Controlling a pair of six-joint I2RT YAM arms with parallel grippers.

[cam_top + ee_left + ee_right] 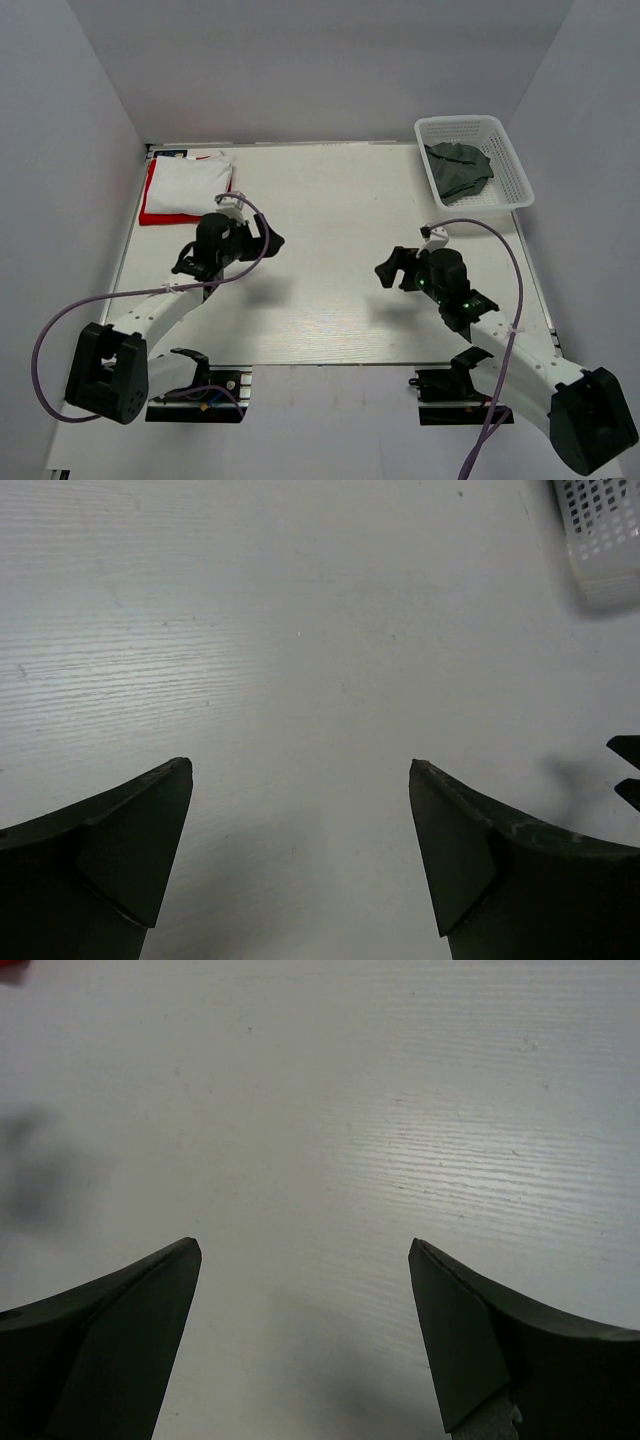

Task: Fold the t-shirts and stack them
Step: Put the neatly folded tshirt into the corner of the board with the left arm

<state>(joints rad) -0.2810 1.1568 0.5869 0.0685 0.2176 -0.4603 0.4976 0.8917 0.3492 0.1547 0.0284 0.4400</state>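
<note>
A folded white t-shirt (193, 183) lies on top of a folded red t-shirt (150, 205) at the table's far left corner. The dark grey-green t-shirt (458, 169) sits crumpled inside the white lattice basket (505, 160) at the far right. My left gripper (272, 240) hovers open over bare table just right of the stack, nothing between its fingers (135, 835). Over the middle right of the table my right gripper (385, 270) is open too, and its fingers (470, 1330) frame only the white tabletop.
The white table (330, 260) has a far edge against the wall and grey walls on both sides. A corner of the basket (605, 540) shows at the top right of the left wrist view. Purple cables loop from both arms.
</note>
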